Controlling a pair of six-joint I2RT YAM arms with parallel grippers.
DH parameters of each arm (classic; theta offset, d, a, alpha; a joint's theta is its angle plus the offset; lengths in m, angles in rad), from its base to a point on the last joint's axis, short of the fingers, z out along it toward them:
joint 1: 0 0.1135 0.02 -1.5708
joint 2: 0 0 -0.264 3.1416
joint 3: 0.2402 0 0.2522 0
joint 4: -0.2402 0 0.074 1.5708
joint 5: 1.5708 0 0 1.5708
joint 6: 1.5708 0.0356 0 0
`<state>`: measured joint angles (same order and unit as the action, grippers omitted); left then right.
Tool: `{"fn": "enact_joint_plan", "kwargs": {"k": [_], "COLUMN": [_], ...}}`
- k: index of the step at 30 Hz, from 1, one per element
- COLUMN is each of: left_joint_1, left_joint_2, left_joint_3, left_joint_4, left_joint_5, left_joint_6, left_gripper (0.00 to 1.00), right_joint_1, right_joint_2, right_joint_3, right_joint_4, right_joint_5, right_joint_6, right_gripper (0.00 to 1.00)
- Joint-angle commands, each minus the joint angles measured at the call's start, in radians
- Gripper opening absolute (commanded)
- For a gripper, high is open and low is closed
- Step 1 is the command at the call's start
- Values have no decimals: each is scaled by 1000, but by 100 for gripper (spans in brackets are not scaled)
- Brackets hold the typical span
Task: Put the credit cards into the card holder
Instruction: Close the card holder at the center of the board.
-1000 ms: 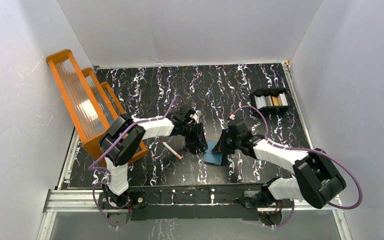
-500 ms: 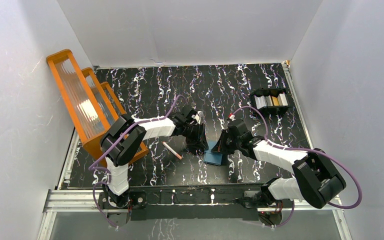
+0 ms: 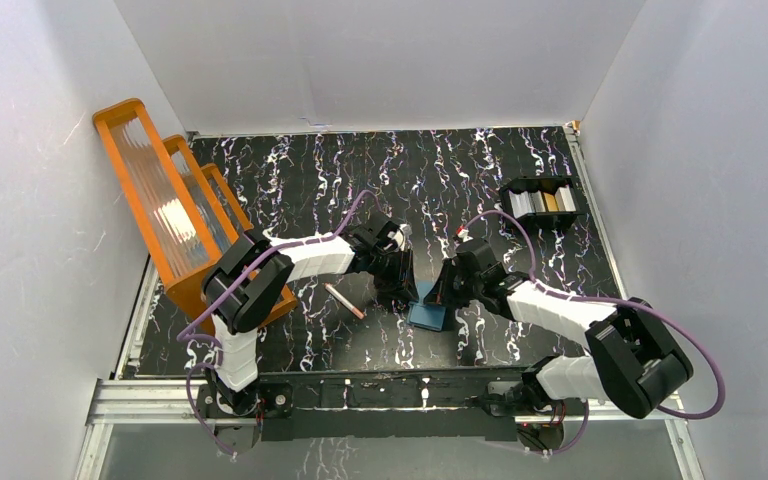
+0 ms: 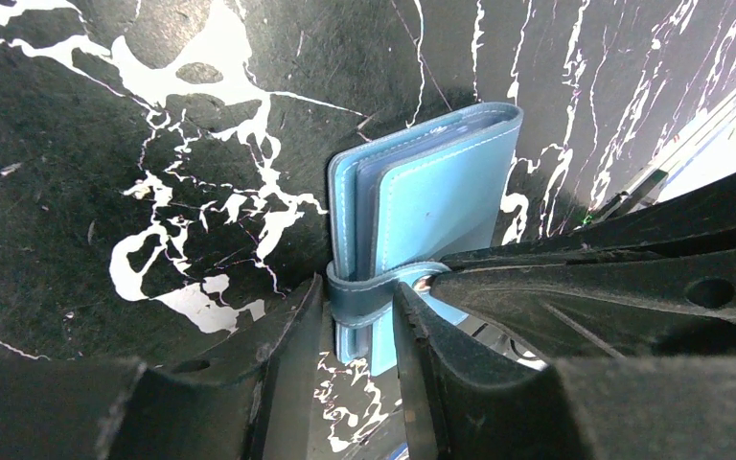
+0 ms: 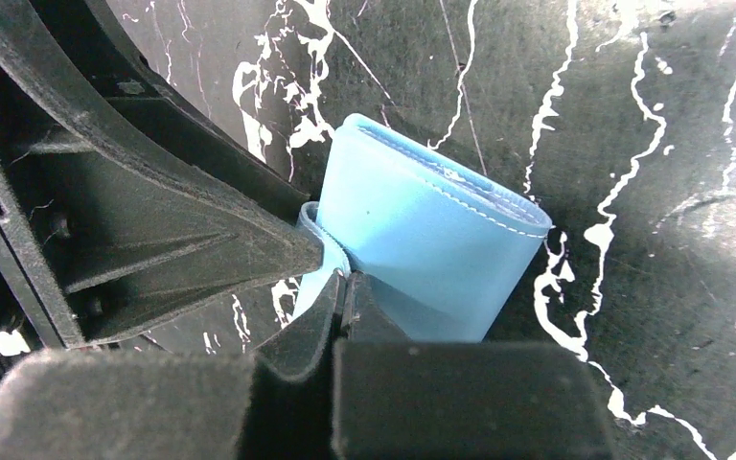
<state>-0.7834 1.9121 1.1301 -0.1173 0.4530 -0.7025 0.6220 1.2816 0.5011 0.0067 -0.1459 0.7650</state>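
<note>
the card holder rests on a black, white-veined table, at about 5 o'clock from the table's middle, between the two arms. largest on the table is an orange ribbed rack along the edge at 9 to 10 o'clock. at 2 o'clock, well apart from the holder, a black tray has credit cards standing on edge in its slots, silver-grey and gold.

the left claw comes at the holder from 10 o'clock. its jaws are part open and astride the holder's end, one finger against each side, gripping it. the right claw comes in from 2 o'clock with its jaws closed tight. its tips touch the strap, but i cannot tell whether they pinch it.

the holder is teal, closed and tipped up off the table. a thin pink stick lies at 9 o'clock from it, apart. the snap tab wraps the holder's open edge, fastened.
</note>
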Motion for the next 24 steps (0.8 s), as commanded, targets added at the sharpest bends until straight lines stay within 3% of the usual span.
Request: {"fn": "enact_joint_plan", "kwargs": {"k": [1,24], "left_joint_1": [-5,-5], "left_joint_2": [9,36], "left_joint_3": [29,58], "left_joint_4": [-59,-92], "left_joint_5": [-34,-45], "left_joint_6": [25,40], "left_gripper": [32,33], "right_joint_1": [-9,-12], "right_joint_2": [-42,-3], "right_joint_3": [30,-10], "right_joint_4": [-41,-51], "right_joint_5": [36,102], "right_joint_6": [-43,-60], "right_gripper": [0,0]}}
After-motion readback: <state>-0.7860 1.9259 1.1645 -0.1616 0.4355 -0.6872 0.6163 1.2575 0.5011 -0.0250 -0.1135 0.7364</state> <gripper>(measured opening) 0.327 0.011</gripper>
